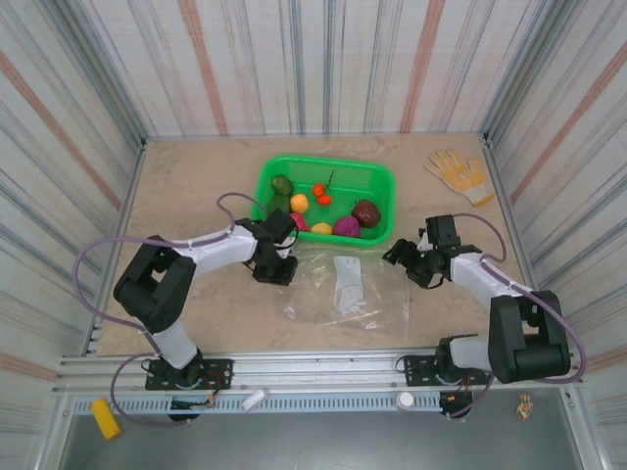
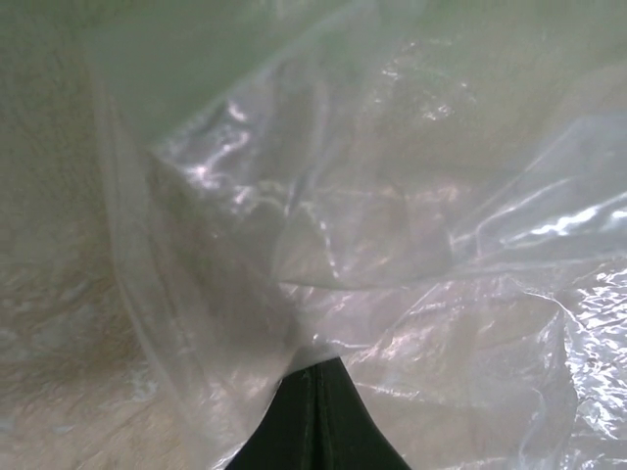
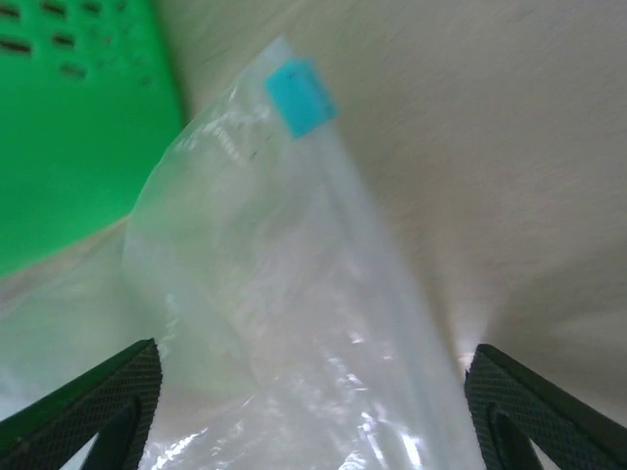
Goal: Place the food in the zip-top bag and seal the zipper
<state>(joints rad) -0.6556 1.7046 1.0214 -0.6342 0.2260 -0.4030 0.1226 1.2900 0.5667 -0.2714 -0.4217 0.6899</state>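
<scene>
- The left gripper (image 2: 315,377) sits at the bottom edge of the left wrist view. Its jaws are pressed together, with a fold of the zip-top bag (image 2: 411,196) pinched at their tip. The clear film fans up and away from that pinch in shiny creases.
- In the right wrist view the right gripper (image 3: 313,421) has its jaws spread wide, one at each lower corner, and holds nothing. The bag (image 3: 284,294) lies on the bench between them, and a small blue tab (image 3: 301,95) sits at the bag's far corner.
- The zipper cannot be told apart from the rest of the crinkled film in any view.
- From above, the bag (image 1: 343,289) lies flat and rumpled on the bench (image 1: 186,186), just in front of the green basket (image 1: 377,176).
- The left gripper (image 1: 277,266) is at the bag's far left corner and the right gripper (image 1: 400,253) is by its far right corner.
- A white patch (image 1: 348,284) shows through the film near the bag's middle.
- The food (image 1: 323,211) lies in the basket, apart from the bag:
  - a dark green piece (image 1: 282,185) at the left
  - an orange-yellow one (image 1: 300,203)
  - tiny red tomatoes (image 1: 321,194)
  - a dark purple piece (image 1: 366,211) at the right
  - a magenta one (image 1: 347,226) by the near wall
- A yellow glove (image 1: 460,174) lies on the bench at the far right, well apart from the basket and the bag.
</scene>
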